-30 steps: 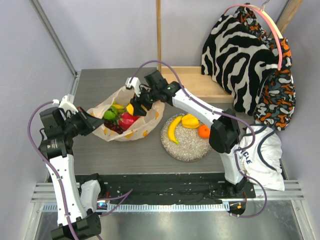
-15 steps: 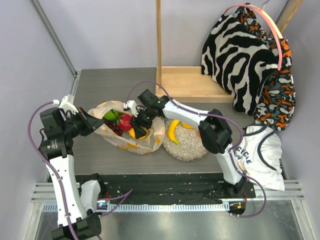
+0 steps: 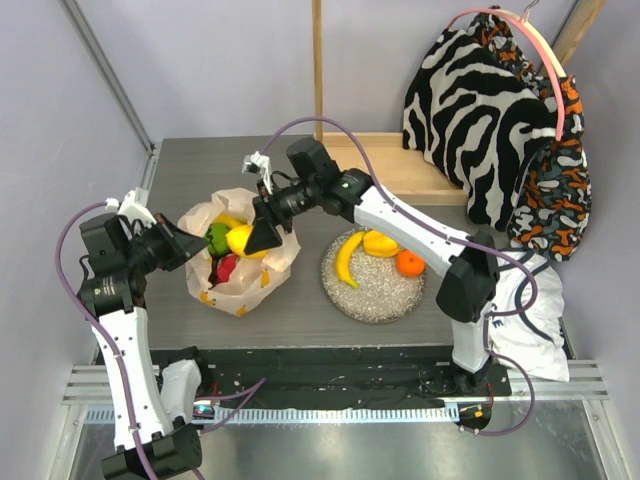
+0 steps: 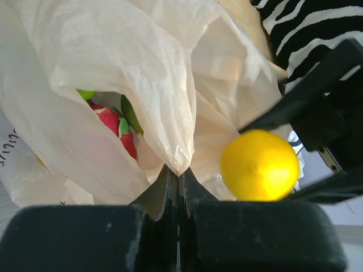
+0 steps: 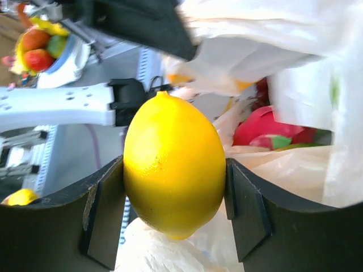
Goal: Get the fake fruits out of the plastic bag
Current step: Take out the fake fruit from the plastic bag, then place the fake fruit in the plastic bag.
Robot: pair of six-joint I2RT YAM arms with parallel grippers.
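The plastic bag [image 3: 238, 282] stands bunched at the left of the table, its mouth up. My left gripper [image 3: 186, 245] is shut on its thin rim [image 4: 180, 161]. Just above the bag's mouth, my right gripper [image 3: 250, 238] is shut on a yellow lemon [image 5: 174, 164], one finger pressed on each side. The lemon [image 4: 260, 164] hangs clear of the plastic. Inside the bag lie a green fruit [image 3: 217, 238] and a red fruit [image 4: 110, 122]. The speckled plate [image 3: 378, 293] to the right holds a banana [image 3: 347, 258], a yellow pepper [image 3: 380, 242] and an orange [image 3: 408, 262].
A wooden board [image 3: 390, 165] lies at the back with an upright post. Zebra-print cloth [image 3: 490, 110] hangs at the back right. A white shirt [image 3: 528, 310] lies at the right edge beside the right arm.
My right gripper dipped into the bag and rose with the lemon in it. The bag has drawn up narrower and more upright. The left gripper kept its hold.
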